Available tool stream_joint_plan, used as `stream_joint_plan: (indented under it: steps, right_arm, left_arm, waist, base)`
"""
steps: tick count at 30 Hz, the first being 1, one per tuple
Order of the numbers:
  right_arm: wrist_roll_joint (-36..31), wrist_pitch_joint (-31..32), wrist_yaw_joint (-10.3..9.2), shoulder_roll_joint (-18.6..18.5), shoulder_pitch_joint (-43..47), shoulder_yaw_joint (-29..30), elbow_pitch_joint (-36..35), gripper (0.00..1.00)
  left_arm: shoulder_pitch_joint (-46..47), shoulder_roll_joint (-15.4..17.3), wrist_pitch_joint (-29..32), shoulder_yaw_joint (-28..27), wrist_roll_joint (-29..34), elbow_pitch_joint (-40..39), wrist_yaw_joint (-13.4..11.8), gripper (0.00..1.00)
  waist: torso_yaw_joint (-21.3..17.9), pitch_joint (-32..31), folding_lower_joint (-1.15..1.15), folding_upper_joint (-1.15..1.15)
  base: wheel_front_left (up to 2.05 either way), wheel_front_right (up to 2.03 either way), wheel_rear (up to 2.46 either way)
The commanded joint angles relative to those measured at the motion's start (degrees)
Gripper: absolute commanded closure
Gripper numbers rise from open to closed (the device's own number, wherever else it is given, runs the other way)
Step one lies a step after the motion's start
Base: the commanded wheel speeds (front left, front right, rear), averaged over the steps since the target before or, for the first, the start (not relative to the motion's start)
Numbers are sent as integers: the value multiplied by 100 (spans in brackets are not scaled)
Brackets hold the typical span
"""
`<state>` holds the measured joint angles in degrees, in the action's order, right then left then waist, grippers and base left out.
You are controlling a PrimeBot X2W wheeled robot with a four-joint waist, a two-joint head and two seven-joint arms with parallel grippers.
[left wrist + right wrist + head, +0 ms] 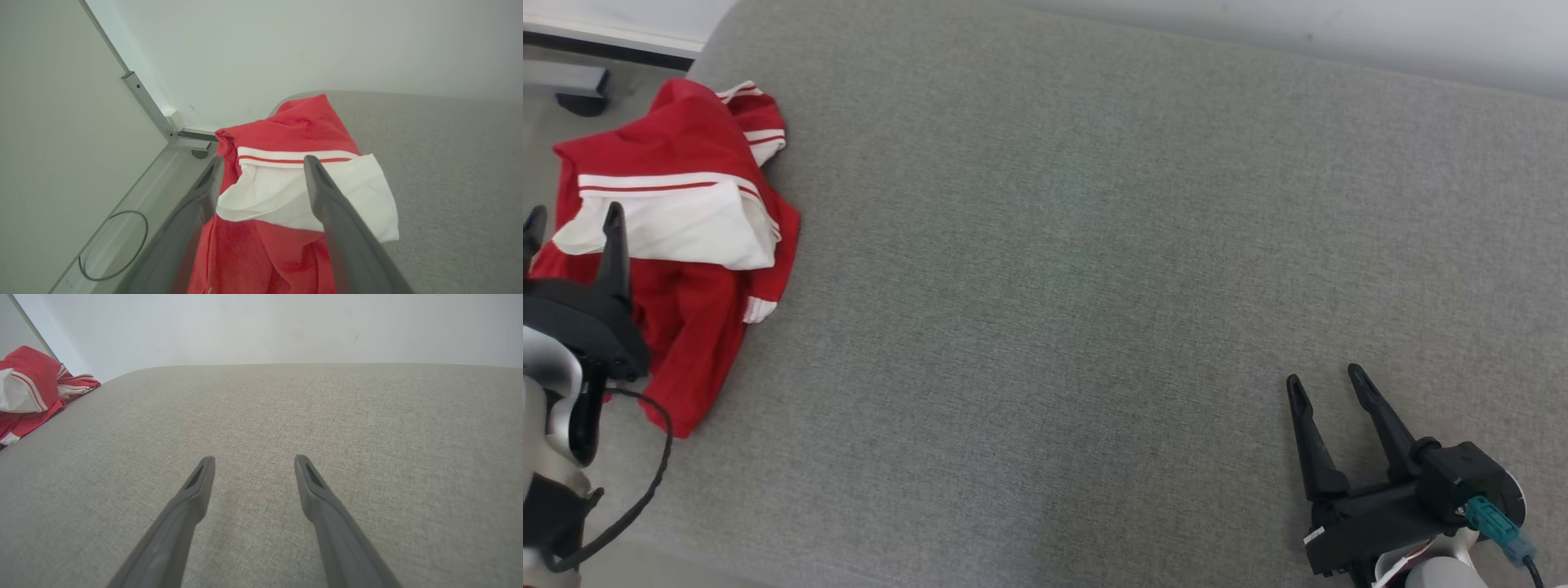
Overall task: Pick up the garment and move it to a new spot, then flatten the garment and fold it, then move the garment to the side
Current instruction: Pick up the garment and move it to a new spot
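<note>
While the garment point(678, 245) lies crumpled at the cushion point(1094, 286) edge, you hold nothing.
Left gripper point(574, 212) over it, right gripper point(1323, 376) well apart, both jaws wide.

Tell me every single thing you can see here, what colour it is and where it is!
garment: one, red with a white panel and stripes, crumpled at the left edge of the padded surface
padded surface: one, grey fabric, spread across the head view
wall: one, white, behind the surface
metal rail: one, silver, running down the wall corner past the garment
thin ring: one, dark, on the pale floor beside the surface
left claw: one, black, open, over the near part of the garment
right claw: one, black, open, over bare surface at the lower right
</note>
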<state>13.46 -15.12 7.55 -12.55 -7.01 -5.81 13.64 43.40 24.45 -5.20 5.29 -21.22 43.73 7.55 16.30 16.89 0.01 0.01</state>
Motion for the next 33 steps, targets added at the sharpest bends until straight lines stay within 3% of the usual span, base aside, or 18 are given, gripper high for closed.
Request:
stream_joint_plan:
  steps: [1, 17, 30, 31, 32, 33]
  right_arm:
    - [18, -5, -12, -29, -48, 8, -16, 0]
    - [4, -4, -12, -30, -127, -72, 94, 0]
    - [83, -3, -12, -143, -135, -52, 125, 0]
    - [89, -2, -12, -155, -130, -52, 133, 0]
    - [98, -2, -12, -165, -126, -53, 142, 0]
    - [104, -2, -12, -171, -122, -56, 147, 0]
  left_arm:
    - [64, 54, 51, -18, -41, 74, -17, 0]
    - [396, 48, 797, -28, -284, 911, -193, 0]
    - [447, -57, 815, 36, -437, 1137, -184, 0]
    - [456, -75, 803, 42, -456, 1155, -177, 9]
    - [461, -86, 774, 44, -476, 1174, -168, 52]
    - [466, -97, 754, 55, -479, 1182, -165, 75]
  waist:
    - [-135, 132, -1, -1]
    - [-146, 187, -1, -1]
    - [-178, 290, -1, -1]
    - [-182, 289, -1, -1]
    - [-188, 285, -1, -1]
    - [-194, 280, -1, -1]
  base:
    - [0, 0, 0]
    - [0, 0, 0]
    - [0, 0, 0]
    - [0, 0, 0]
    - [0, 0, 0]
    - [0, 0, 0]
